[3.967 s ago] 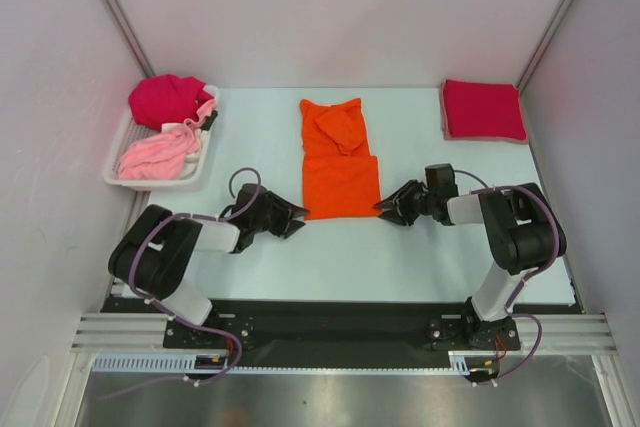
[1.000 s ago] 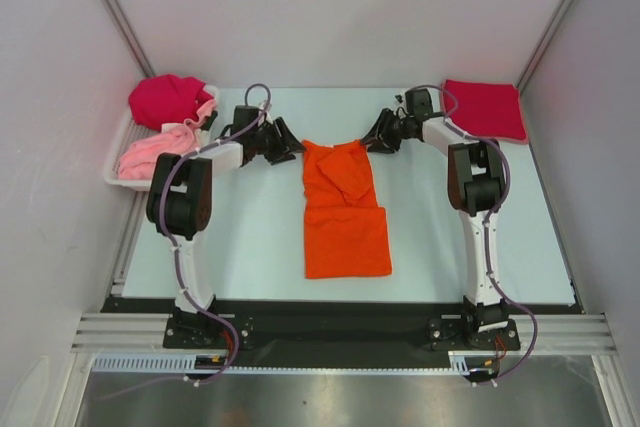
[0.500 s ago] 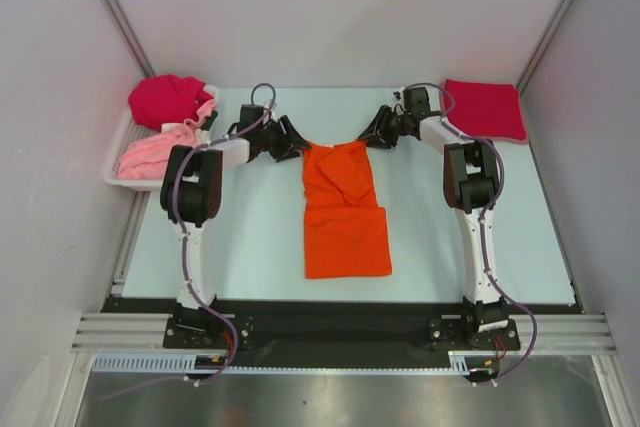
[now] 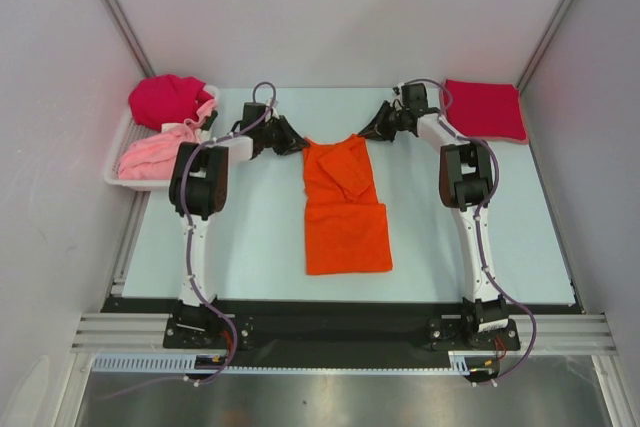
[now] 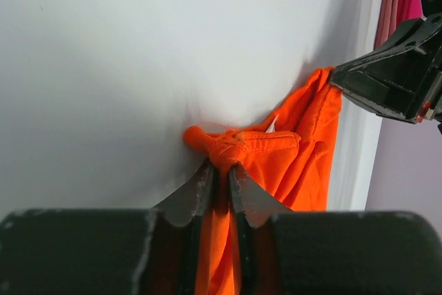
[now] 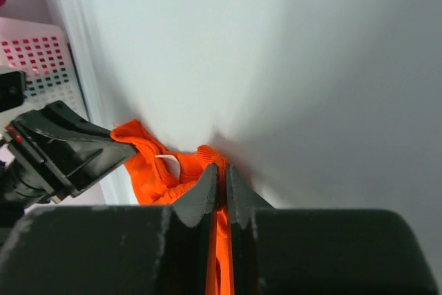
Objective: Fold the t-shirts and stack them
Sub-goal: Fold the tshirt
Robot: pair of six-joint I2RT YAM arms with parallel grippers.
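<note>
You had the left end effector (image 4: 298,144) and right end effector (image 4: 366,134) clamped on the upper corners of the orange t-shirt (image 4: 345,217), where such thin bites could slip under an uneven pull.

no text, brand, number or sign can be read anywhere in view. a small white tag (image 5: 271,124) shows at the collar of the orange shirt (image 4: 345,209); any print on it is too small to make out.
</note>
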